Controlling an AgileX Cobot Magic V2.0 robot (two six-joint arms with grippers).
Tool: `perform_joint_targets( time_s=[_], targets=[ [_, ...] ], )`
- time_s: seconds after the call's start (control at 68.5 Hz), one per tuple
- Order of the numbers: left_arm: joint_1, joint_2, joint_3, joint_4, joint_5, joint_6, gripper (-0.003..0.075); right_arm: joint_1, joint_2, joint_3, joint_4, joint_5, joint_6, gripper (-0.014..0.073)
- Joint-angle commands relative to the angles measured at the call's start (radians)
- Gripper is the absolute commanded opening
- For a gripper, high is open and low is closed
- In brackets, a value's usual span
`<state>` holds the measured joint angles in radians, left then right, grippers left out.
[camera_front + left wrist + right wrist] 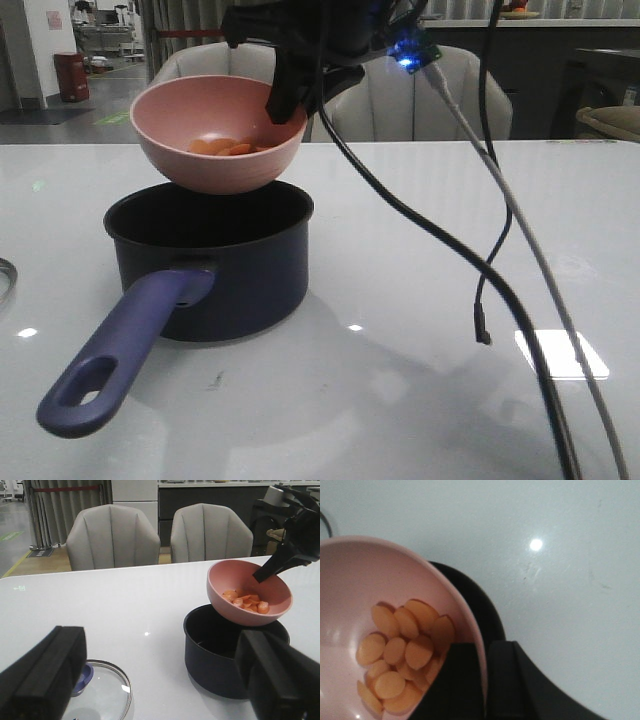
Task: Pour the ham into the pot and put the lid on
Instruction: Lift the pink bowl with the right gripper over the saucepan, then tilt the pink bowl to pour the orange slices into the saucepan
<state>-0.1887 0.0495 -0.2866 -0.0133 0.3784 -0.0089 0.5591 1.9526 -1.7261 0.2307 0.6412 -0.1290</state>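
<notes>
Ham [225,147] slices lay heaped inside the pink bowl [215,135], which hung tilted just above the pot [215,265]. The right gripper [484,680] pinched the bowl's rim, one finger inside and one outside. The lid [102,692] rested flat on the table [420,350], well apart from the pot, beneath the left gripper [155,680], whose fingers stood spread wide, holding nothing.

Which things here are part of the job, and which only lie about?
Part of the job: ham, bowl, pot, lid, right gripper.

Lying about: cables, chairs.
</notes>
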Motion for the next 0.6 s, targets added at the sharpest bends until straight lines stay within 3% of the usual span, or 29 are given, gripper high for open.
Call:
perform_joint_targets(
  time_s=[0.0, 0.131, 0.379, 0.584],
  targets=[
    [-0.008, 0.01, -0.027, -0.001, -0.081, -0.001, 0.0637, -0.002, -0.092, -0.023, -0.032, -0.192, 0.003, 0.0138],
    [-0.008, 0.01, -0.027, -0.001, -0.081, -0.001, 0.0637, 0.012, -0.162, 0.087, -0.061, -0.412, -0.023, 0.0138],
    [-0.008, 0.01, -0.027, -0.001, -0.081, -0.001, 0.0637, 0.053, -0.253, 0.39, -0.219, -0.983, -0.031, 0.0138],
    [-0.008, 0.01, -0.027, -0.001, -0.081, -0.001, 0.0637, 0.056, -0.231, 0.442, -0.302, -1.075, -0.108, 0.0138]
  ],
)
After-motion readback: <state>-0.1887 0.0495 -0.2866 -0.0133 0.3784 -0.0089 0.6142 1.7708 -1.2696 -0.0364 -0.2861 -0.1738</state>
